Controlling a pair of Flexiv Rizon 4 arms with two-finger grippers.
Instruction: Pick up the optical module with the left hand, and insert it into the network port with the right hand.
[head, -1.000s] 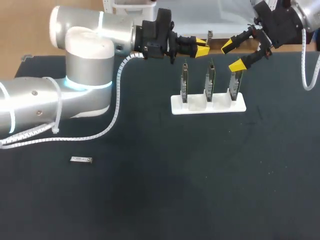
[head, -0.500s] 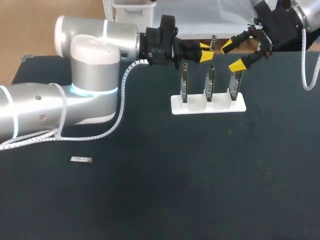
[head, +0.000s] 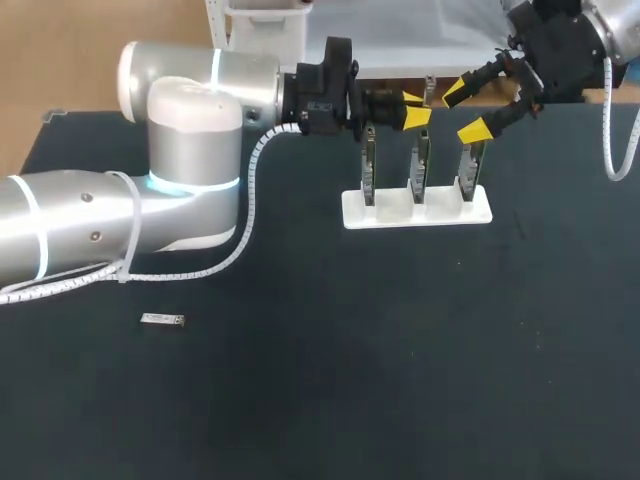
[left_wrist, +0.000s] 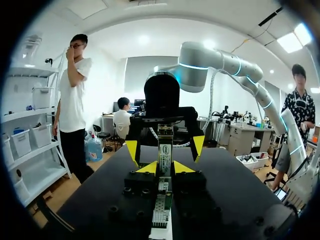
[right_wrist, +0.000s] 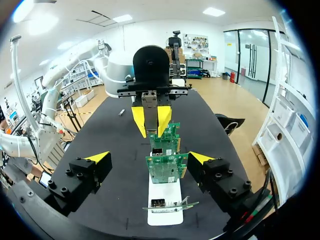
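over the card rack (head: 393, 212), left gripper (head: 415, 107) clamps an optical module (right_wrist: 149, 106); right gripper (head: 464, 111) gapes wide.

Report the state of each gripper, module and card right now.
Left gripper: shut on optical module.
Right gripper: open.
Second module: lying flat on table, untouched.
Network cards: three, upright in white stand.

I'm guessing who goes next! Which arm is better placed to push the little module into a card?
Probably right. The left gripper is shut on the optical module, right at the cards in the white stand. The right gripper is open and empty, straddling the end card.
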